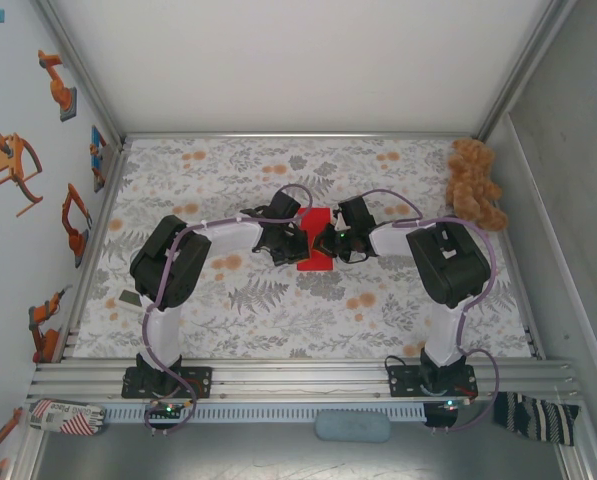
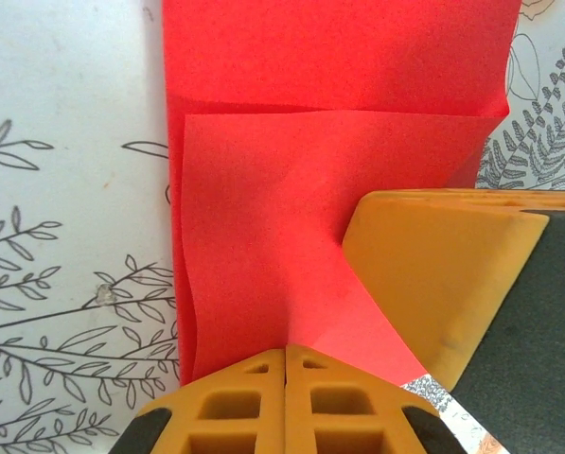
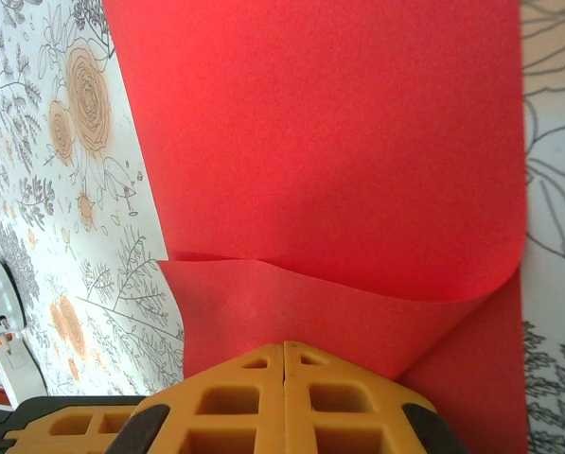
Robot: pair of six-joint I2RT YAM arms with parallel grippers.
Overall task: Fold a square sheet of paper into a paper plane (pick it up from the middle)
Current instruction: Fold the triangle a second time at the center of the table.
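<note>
The square sheet of paper [image 1: 316, 262] is bright red and lies in the middle of the surface [image 1: 278, 310], which has a flower and leaf pattern. It is about equally far from the left edge and the right edge. The sheet is already partly folded, and one layer lies over another.

The left pincer [image 1: 296, 245] comes to the sheet from the left side and the right pincer [image 1: 330, 245] from the right side. The two nearly meet above it.

In the left wrist view the left pincer [image 2: 285, 364] has its jaws pressed almost together. The upper flap of the sheet [image 2: 291, 218] rises into the seam between them, so it seems pinched there. One of the right pincer's fingers [image 2: 433, 274] rests on the same flap just beside it.

In the right wrist view the right pincer [image 3: 283, 355] is completely closed, on a curved flap of the sheet [image 3: 339, 142].

A brown teddy bear [image 1: 475, 185] sits at the far right corner, well apart from the sheet.
</note>
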